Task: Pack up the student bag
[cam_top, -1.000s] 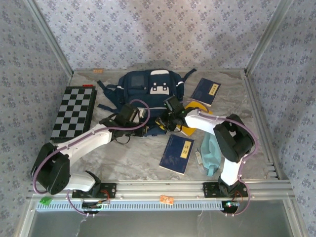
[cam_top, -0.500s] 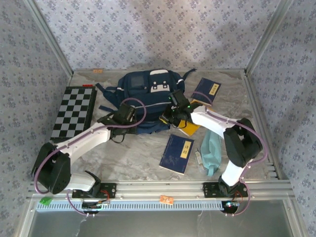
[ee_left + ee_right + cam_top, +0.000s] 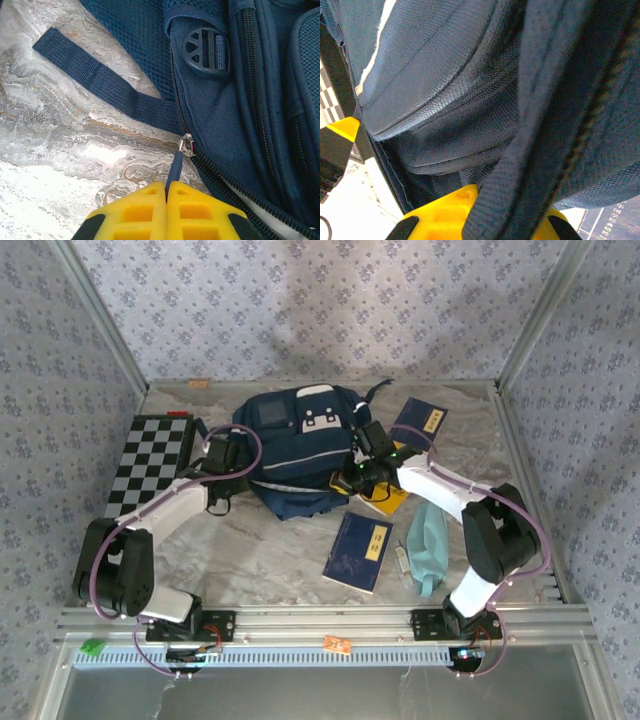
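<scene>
Nearest the arm bases, a blue booklet (image 3: pixel 358 551) lay on the counter (image 3: pixel 270 550) with a teal pouch (image 3: pixel 427 545) just to its right. Beyond them, the left fingers (image 3: pixel 145 205) were pressed together on the dark zipper pull (image 3: pixel 173 167) at the left side of the navy backpack (image 3: pixel 295 440), while the right fingers (image 3: pixel 451 202) were clamped on a fold of its fabric at the right side. The backpack lay mid-counter toward the back, with a checkerboard (image 3: pixel 150 468) to its left and a second blue booklet (image 3: pixel 417 425) to its right.
</scene>
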